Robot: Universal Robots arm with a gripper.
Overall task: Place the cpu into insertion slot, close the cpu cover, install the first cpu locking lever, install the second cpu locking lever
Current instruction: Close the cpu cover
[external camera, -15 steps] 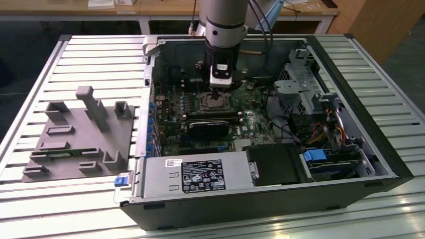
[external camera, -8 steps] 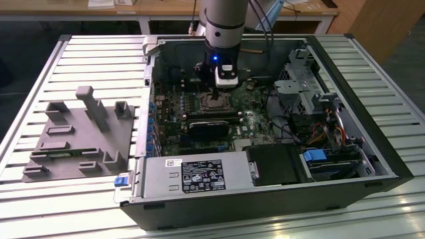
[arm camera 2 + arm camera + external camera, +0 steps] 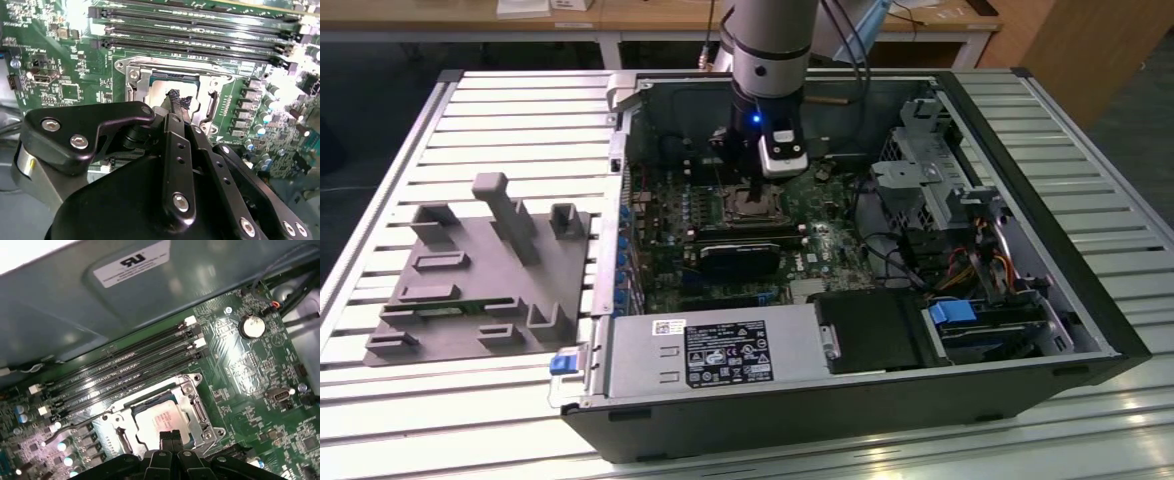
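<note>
Here, the cpu (image 3: 159, 421) is seen seated in the insertion slot (image 3: 118, 437) on the green motherboard (image 3: 240, 370), with the silver cpu cover (image 3: 191, 405) lying down around it, near the long black memory slots (image 3: 120, 371). The gripper (image 3: 170, 435) is held just over the chip, and its fingers are pressed together with nothing pinched between them.

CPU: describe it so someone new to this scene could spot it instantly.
Look inside the open computer case, at the green board lying in it. Beside the long black memory slots sits a silver metal frame; the cpu is the pale grey square chip inside it, the only flat light square there.
</note>
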